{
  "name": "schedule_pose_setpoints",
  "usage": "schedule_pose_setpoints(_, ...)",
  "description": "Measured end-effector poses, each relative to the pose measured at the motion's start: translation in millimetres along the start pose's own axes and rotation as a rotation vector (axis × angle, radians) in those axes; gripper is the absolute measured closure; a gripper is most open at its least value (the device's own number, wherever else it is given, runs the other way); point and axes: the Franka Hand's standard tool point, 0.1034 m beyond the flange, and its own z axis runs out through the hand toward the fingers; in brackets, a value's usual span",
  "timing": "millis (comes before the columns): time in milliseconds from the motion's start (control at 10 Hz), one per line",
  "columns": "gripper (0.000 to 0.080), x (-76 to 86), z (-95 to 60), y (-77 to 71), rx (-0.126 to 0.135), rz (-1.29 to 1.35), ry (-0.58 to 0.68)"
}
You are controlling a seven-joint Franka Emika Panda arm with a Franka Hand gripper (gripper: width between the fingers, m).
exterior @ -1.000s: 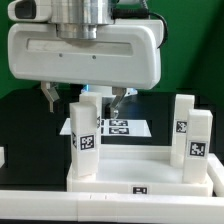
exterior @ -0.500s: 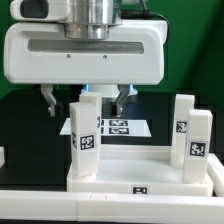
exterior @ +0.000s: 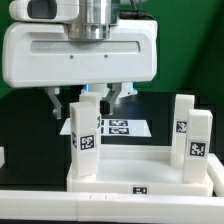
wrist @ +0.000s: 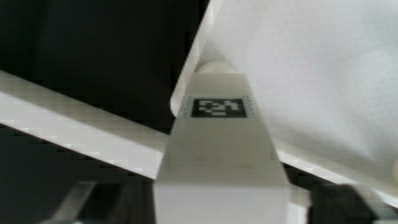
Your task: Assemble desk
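Note:
The white tabletop (exterior: 140,168) lies at the front of the table with its rim up. White tagged post legs stand in it: one at the exterior view's left (exterior: 86,142), with another white post close behind it (exterior: 74,122), and two at the right (exterior: 198,148) (exterior: 182,118). My gripper (exterior: 85,101) hangs over the left leg, open, with one finger (exterior: 54,101) on each side of the leg's top and a gap on both sides. In the wrist view the leg (wrist: 222,150) runs up between my fingers, and the gripper (wrist: 221,208) straddles it without touching.
The marker board (exterior: 118,127) lies flat behind the tabletop on the black table. A long white bar (exterior: 100,206) runs along the front edge. A small white part (exterior: 2,158) shows at the left edge. A green wall stands behind.
The fingers have drawn closer together around the top of the left leg. The legs and tabletop have not moved.

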Motion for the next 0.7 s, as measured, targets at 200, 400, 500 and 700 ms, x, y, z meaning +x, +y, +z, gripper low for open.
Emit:
schedule_pose_setpoints(200, 0.0510, -0.1, 0.0, 0.0, 0.000, 0.001, 0.000)
schedule_pose_setpoints(400, 0.0510, -0.1, 0.1, 0.1, 0.001, 0.039, 0.000)
schedule_pose_setpoints(500, 0.0510, 0.1, 0.1, -0.2, 0.002, 0.100, 0.001)
schedule_pose_setpoints(700, 0.0510, 0.0, 0.4, -0.2, 0.004, 0.271, 0.002)
